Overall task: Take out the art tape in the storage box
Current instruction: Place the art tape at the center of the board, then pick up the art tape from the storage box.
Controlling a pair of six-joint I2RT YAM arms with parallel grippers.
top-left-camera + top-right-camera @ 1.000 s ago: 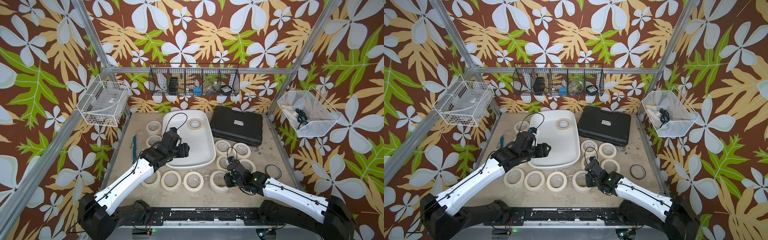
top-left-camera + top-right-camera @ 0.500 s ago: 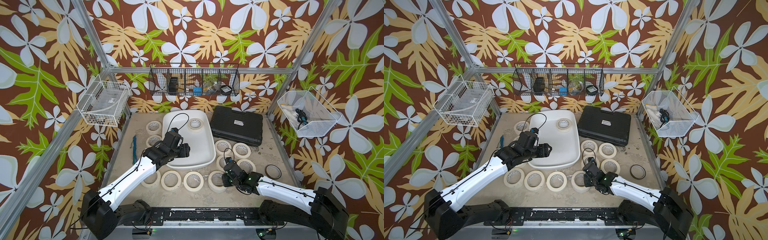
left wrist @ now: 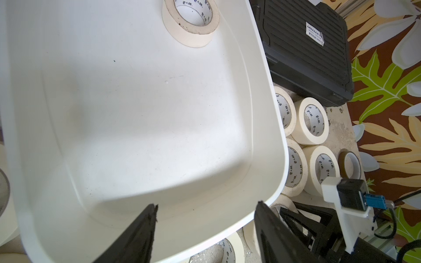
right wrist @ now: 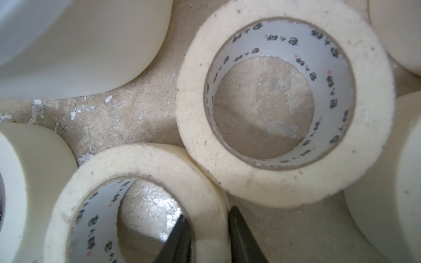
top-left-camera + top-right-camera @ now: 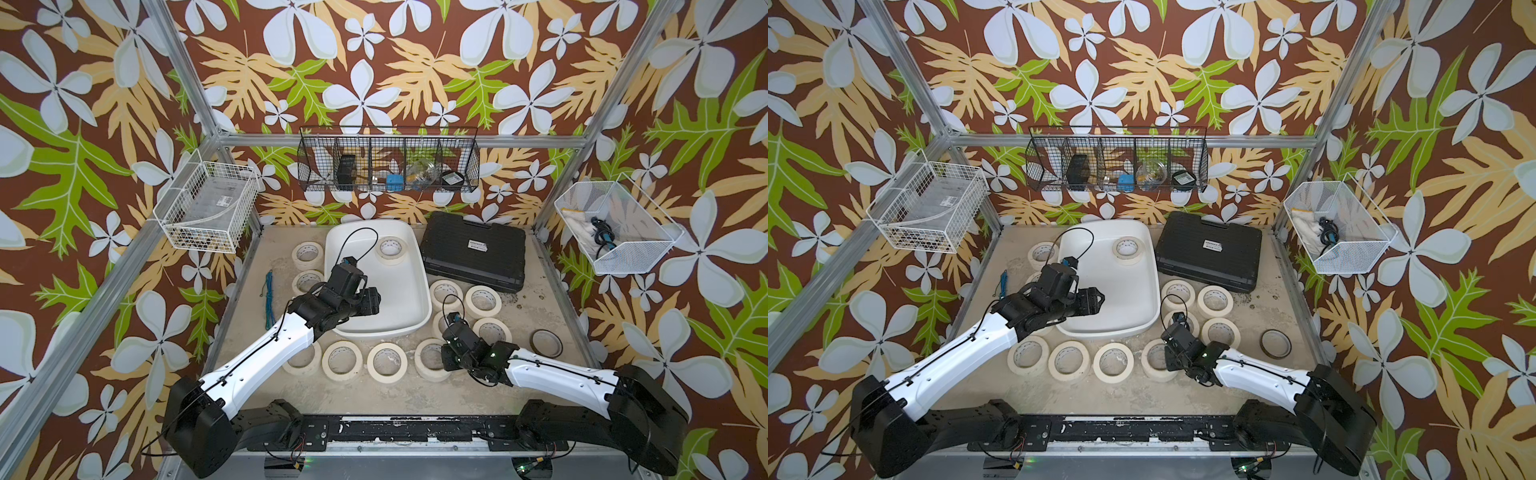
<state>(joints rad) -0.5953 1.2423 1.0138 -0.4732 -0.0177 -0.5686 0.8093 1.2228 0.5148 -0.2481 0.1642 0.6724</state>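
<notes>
Right fingers [image 4: 180, 246] astride art tape [image 4: 145, 159] wall, grip unclear; left fingers [image 3: 139, 236] spread over storage box [image 3: 262, 136] rim.

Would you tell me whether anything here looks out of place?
A thin dark brown ring lies on the table right of the cream art tape rolls, unlike them. One cream roll sits inside the storage box, at its far corner.

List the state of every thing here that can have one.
storage box: upright on the table, one roll inside.
roll in the box: lying flat at the far end, untouched.
left gripper: open, empty, over the box's near end.
right gripper: jaws astride the wall of one outside roll; grip unclear.
other outside rolls: lying flat on the table around the box.
black hard case: closed.
</notes>
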